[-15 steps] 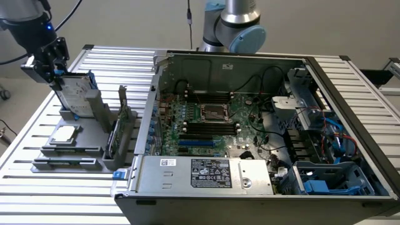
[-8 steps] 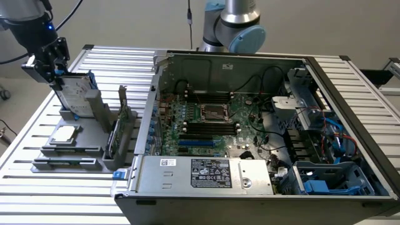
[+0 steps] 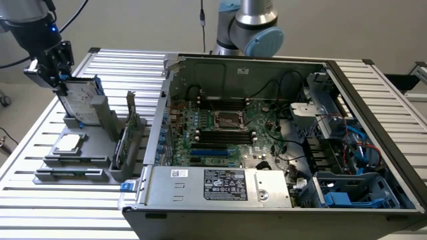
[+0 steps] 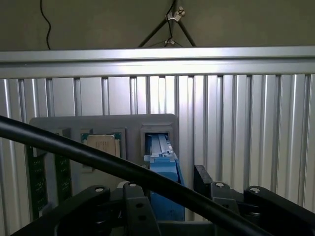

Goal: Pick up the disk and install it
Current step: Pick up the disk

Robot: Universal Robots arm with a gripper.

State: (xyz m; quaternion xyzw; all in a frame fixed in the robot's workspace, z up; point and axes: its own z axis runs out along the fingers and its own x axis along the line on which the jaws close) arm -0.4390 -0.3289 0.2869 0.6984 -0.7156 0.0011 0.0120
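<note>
Now | disk (image 3: 80,97): upright on edge in grey holder (image 3: 100,115) on bench (image 3: 27,150), top edge free for a grasp from above | tool (image 3: 60,79): over that edge, jaws spread either side, not clamped | install: not begun

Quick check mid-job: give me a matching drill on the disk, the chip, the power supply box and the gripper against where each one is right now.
Things:
1. disk
2. chip
3. power supply box
4. gripper

Places:
A. lying flat on the grey holder
B. in the computer case, at the side nearest the exterior camera
C. at the disk's top edge
D. standing upright in the grey holder

Pairs: 1-D, 2-A, 3-B, 4-C.
</note>
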